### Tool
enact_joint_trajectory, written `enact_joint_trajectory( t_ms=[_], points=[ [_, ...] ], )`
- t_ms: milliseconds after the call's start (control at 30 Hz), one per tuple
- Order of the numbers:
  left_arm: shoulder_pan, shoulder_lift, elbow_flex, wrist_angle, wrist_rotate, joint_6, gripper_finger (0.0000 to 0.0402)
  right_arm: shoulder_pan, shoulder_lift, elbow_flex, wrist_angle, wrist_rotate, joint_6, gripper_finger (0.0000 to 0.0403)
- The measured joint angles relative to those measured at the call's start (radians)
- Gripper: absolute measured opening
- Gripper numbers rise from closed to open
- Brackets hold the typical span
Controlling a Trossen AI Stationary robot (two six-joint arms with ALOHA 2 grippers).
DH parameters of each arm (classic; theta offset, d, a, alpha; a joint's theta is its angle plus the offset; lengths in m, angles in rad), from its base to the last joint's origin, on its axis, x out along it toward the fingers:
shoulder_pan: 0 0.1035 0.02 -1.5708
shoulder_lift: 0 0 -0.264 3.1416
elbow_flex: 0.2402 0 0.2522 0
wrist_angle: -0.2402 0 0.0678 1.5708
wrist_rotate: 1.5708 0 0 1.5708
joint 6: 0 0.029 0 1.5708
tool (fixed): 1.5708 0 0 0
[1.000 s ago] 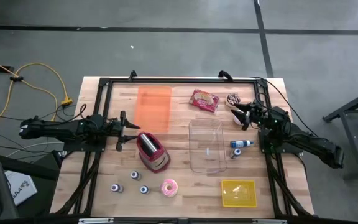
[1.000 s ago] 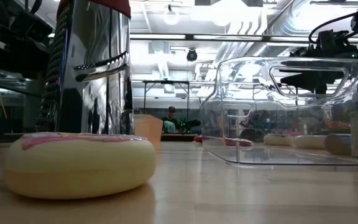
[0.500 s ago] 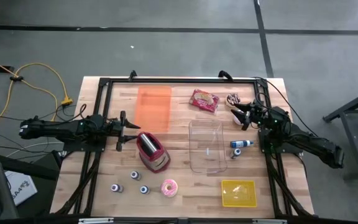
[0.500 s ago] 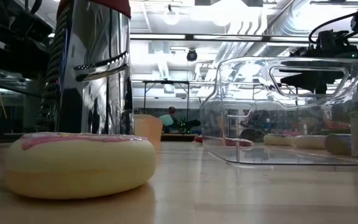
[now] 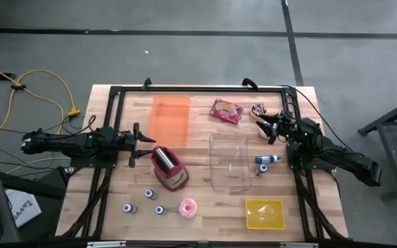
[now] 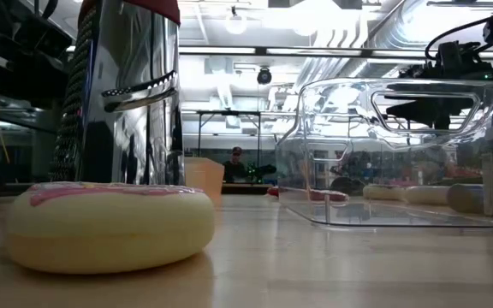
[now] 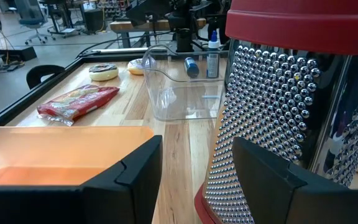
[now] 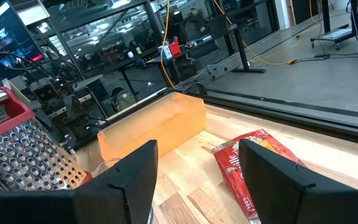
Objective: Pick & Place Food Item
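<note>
The counter (image 5: 202, 172) carries a red snack packet (image 5: 226, 111) near its far edge, long axis slanting toward the near right corner. The right pincer (image 5: 263, 125), jaws wide and empty, hovers just beside it, much nearer than the left pincer (image 5: 138, 144), also wide, at the grater (image 5: 169, 167).

Pink-iced doughnut (image 6: 108, 224) lies nearest on the bench (image 6: 315, 265). Steel grater (image 6: 127, 90) stands upright behind it. Clear plastic container (image 6: 400, 154) sits well apart from both.
</note>
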Motion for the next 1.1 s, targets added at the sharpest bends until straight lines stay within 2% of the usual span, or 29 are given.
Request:
enact_joint_trajectory(
  t_ms=[767, 1100],
  points=[
    [0.000, 0.000, 0.000, 0.002, 0.000, 0.006, 0.0188, 0.000, 0.000, 0.000, 0.000, 0.000, 0.000, 0.0211],
    [0.000, 0.000, 0.020, 0.060, -0.015, 0.035, 0.0188, 0.000, 0.000, 0.000, 0.000, 0.000, 0.000, 0.0211]
  ],
)
